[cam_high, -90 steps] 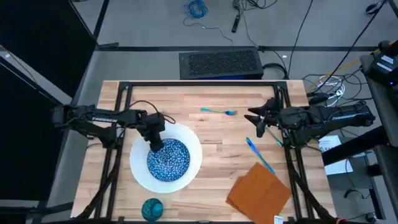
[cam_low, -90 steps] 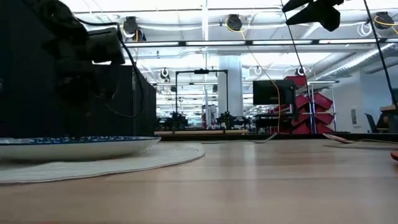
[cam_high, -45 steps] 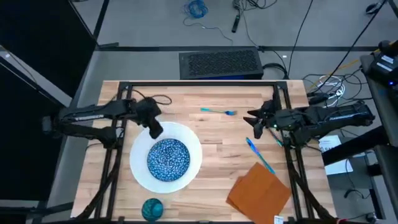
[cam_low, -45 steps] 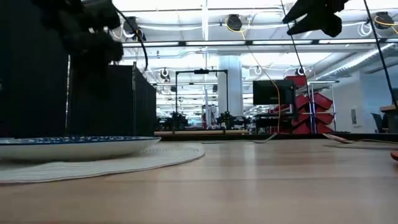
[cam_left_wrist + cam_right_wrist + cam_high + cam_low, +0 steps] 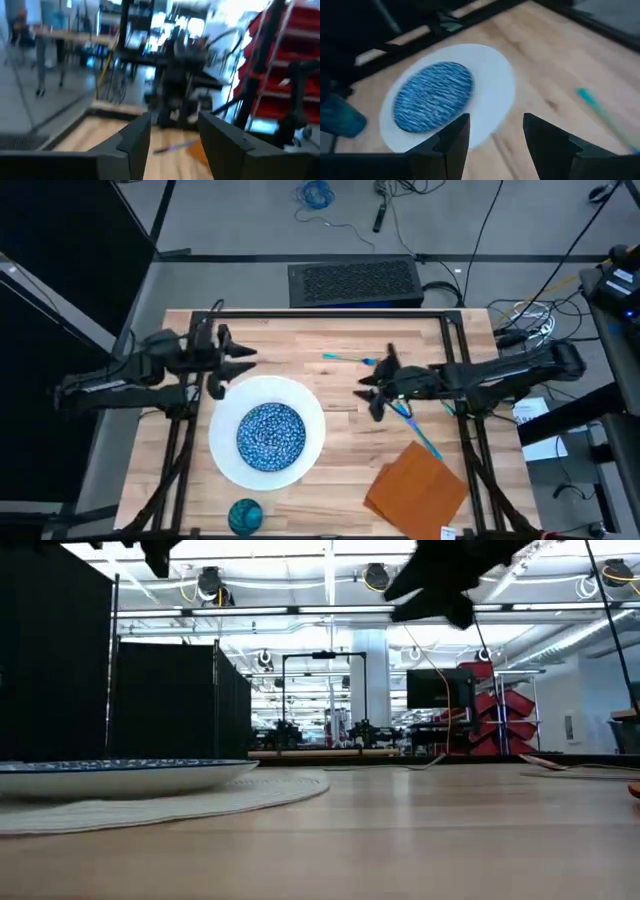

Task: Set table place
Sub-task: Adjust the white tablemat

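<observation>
Plate [image 5: 270, 435] on placemat [image 5: 305, 395], left-front of table [image 5: 340, 450]. Cup [image 5: 244, 516] at front edge; napkin [image 5: 417, 483] front-right. Right gripper [image 5: 371, 388] wide, empty, mid-table just beside blue cutlery [image 5: 417, 430]; second piece [image 5: 350, 359] near back edge. Left gripper [image 5: 232, 363] parted, empty, behind plate. Risk: slim cutlery may skid or slip if grip lands off-centre; napkin close.
</observation>
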Robot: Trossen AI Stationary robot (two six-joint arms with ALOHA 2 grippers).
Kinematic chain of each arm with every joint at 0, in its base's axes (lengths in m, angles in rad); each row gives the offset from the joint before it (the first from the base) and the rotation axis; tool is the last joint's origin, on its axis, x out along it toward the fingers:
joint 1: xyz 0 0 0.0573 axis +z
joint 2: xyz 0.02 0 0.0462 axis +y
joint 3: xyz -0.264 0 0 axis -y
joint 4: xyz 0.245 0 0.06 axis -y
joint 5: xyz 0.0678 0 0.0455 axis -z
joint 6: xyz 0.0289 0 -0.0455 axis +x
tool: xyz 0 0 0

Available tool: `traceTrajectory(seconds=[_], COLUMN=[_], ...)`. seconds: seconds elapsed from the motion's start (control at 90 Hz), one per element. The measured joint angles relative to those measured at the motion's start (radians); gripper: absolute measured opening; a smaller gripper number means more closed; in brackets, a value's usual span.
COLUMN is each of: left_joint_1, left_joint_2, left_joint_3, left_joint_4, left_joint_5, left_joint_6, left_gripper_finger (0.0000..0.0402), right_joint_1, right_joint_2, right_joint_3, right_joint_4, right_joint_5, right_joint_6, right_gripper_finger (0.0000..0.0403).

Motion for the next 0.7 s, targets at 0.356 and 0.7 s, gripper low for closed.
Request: traceTrajectory(seconds=[0.356,0.7], left_joint_1=[0.000,0.001], left_joint_2=[-0.008,-0.008], left_joint_3=[-0.221,-0.223], left_joint_4=[0.256,0.259], left_joint_5=[0.033,0.056], left_joint_6=[-0.033,0.001], left_gripper_finger=[0.0151,0.0151], right_joint_1=[-0.070,-0.091], right_joint_2=[0.412,0.530], right_joint_3=[0.000,0.000], right_joint_4=[0.385,0.535], right_joint_5=[-0.229,-0.282], right_joint_6=[0.105,0.166], right_gripper_finger=[0.0153,0.0002])
